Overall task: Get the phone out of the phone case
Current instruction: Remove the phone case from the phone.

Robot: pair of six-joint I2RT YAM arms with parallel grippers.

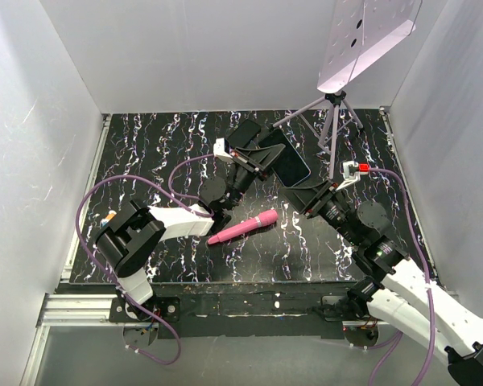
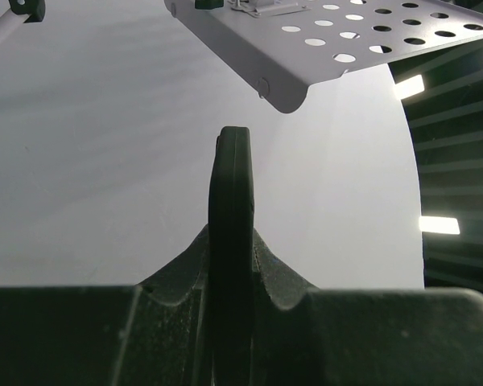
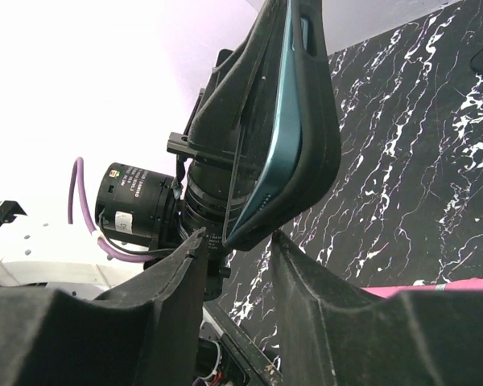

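A teal phone [image 3: 275, 157] sits in a black case [image 3: 324, 133] and is held up on edge above the table. In the top view the phone [image 1: 291, 162] faces up and right. My left gripper [image 1: 256, 158] is shut on the case's far side; in the left wrist view its fingers [image 2: 231, 245] pinch the thin black case edge [image 2: 230, 185]. My right gripper [image 3: 237, 241] is open, its two fingers on either side of the phone's lower corner with a gap on each side. At that corner the phone's teal edge stands slightly out of the case lip.
A pink pen-like tool [image 1: 243, 227] lies on the black marbled table [image 1: 161, 153] near the left arm. A tripod [image 1: 332, 121] with a perforated white plate [image 1: 366, 36] stands at the back right. White walls enclose the table.
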